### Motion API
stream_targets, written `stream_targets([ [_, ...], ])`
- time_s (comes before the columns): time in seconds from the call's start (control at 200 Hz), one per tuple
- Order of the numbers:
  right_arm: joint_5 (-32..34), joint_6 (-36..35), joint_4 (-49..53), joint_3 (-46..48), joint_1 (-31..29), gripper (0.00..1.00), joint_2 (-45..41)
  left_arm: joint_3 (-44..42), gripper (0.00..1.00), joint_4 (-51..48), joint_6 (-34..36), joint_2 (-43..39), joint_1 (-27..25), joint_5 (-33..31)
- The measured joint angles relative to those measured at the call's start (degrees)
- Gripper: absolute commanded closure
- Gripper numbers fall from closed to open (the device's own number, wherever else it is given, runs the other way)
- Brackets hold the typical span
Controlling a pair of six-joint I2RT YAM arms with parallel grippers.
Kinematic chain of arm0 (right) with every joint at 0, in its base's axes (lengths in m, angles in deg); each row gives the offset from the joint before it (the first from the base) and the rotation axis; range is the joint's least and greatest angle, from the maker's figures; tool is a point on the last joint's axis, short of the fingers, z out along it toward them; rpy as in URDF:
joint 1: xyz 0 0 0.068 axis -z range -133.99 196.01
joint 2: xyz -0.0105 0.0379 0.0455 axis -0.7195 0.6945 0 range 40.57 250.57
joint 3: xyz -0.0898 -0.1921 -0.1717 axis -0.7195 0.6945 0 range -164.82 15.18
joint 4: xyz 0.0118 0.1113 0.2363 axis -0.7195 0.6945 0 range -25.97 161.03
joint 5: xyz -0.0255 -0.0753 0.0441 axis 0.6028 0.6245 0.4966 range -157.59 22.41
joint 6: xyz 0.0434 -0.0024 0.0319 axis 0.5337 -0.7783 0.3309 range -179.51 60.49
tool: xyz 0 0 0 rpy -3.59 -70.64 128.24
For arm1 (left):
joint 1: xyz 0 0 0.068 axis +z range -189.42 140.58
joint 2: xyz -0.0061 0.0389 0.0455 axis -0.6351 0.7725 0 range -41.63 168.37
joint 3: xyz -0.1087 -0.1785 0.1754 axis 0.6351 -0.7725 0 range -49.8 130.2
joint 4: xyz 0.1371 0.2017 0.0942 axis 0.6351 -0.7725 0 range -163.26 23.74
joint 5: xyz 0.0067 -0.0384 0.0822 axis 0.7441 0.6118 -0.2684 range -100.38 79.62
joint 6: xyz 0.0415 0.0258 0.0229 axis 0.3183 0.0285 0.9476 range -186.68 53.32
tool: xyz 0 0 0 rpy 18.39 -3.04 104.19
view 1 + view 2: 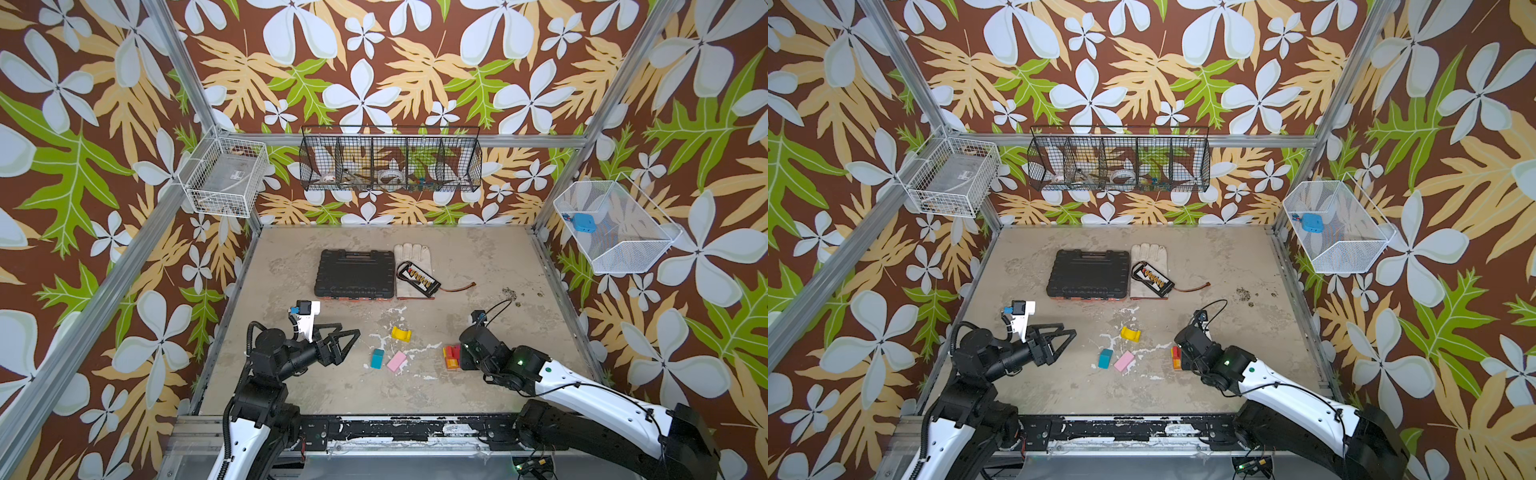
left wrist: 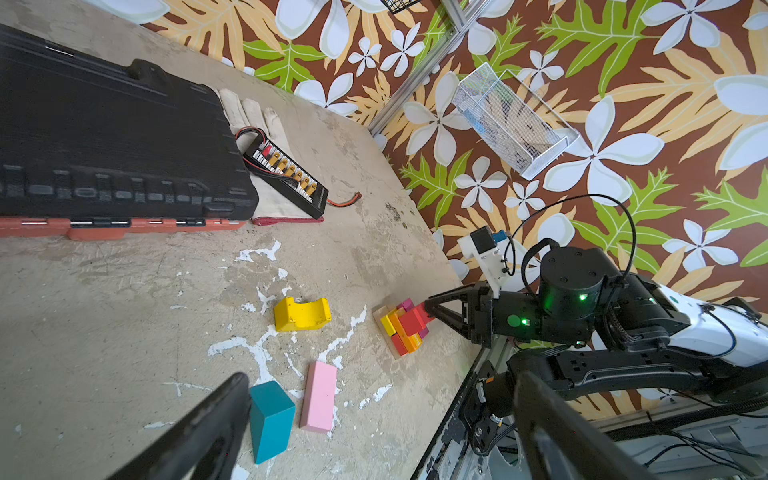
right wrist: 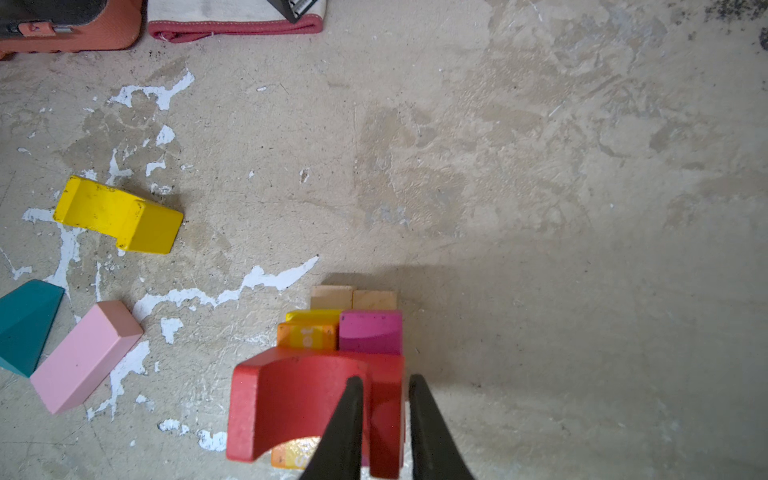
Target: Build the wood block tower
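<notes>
The tower (image 1: 452, 356) (image 1: 1176, 358) (image 2: 405, 328) is a short stack of tan, yellow, orange and magenta wood blocks with a red arch (image 3: 291, 399) on top. My right gripper (image 3: 384, 380) straddles one leg of that arch, its jaws slightly apart with a thin gap on each side. A yellow arch (image 1: 401, 333) (image 3: 118, 216), a teal block (image 1: 377, 358) (image 2: 270, 417) and a pink brick (image 1: 396, 361) (image 2: 319, 395) lie loose on the table to the tower's left. My left gripper (image 1: 347, 347) (image 2: 382, 376) hovers wide open and empty, left of the teal block.
A big black case (image 1: 353, 272) lies at the back of the table, with a pale glove (image 1: 411, 253) and a connector board (image 1: 417, 279) beside it. Wire baskets (image 1: 390, 160) hang on the walls. A metal rail (image 1: 395, 430) runs along the front edge.
</notes>
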Motion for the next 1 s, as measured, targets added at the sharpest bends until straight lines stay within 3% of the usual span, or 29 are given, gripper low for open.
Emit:
stream_targets([
  [0.135, 0.0, 0.1, 0.2, 0.0, 0.0, 0.70, 0.0, 0.0, 0.00, 0.0, 0.0, 0.0, 0.0, 0.0],
  [0.3, 0.0, 0.2, 1.3, -1.1, 0.0, 0.46, -1.2, 0.0, 0.00, 0.0, 0.0, 0.1, 0.0, 0.0],
  [0.415, 0.5, -0.1, 2.2, -4.1, 0.0, 0.37, -2.9, 0.0, 0.00, 0.0, 0.0, 0.2, 0.0, 0.0],
  [0.606, 0.7, -1.9, 1.9, -11.0, -0.3, 0.33, -2.6, 0.0, 0.00, 0.0, 0.0, 0.2, 0.0, 0.0],
  [0.811, 1.0, -3.3, -0.9, -18.5, -6.4, 0.32, 6.5, 0.0, 0.00, 0.0, 0.0, 0.3, 0.0, 0.0],
  [1.001, -0.9, -3.7, -5.2, -20.7, -8.1, 0.41, 17.0, 0.0, 0.00, 0.0, 0.0, 0.4, 0.0, 0.0],
])
